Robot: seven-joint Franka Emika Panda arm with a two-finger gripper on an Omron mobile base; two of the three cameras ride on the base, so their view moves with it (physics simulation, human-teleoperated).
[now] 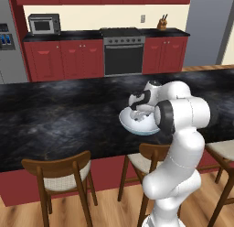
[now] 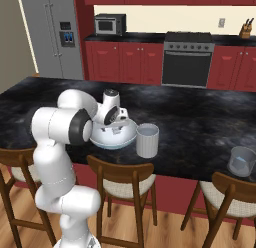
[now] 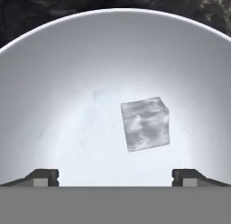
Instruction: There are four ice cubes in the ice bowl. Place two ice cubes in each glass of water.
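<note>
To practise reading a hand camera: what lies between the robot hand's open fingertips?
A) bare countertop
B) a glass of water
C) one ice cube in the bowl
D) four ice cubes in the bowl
C: the hand view shows a single ice cube on the ice bowl floor, ahead of the open hand.

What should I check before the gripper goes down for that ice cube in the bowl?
1. Gripper open: ok, jaws wide apart.
2. Ice cube between the fingertips' lines: ok, though right of centre.
3. Cube lying square to the jaws: not ok, it sits rotated.
4. Hand over the bowl: ok.
5. Nearest glass upright beside the bowl: ok.
6. Ice already in the glasses: yes, in the far glass; in the nearest, cannot tell.
</note>
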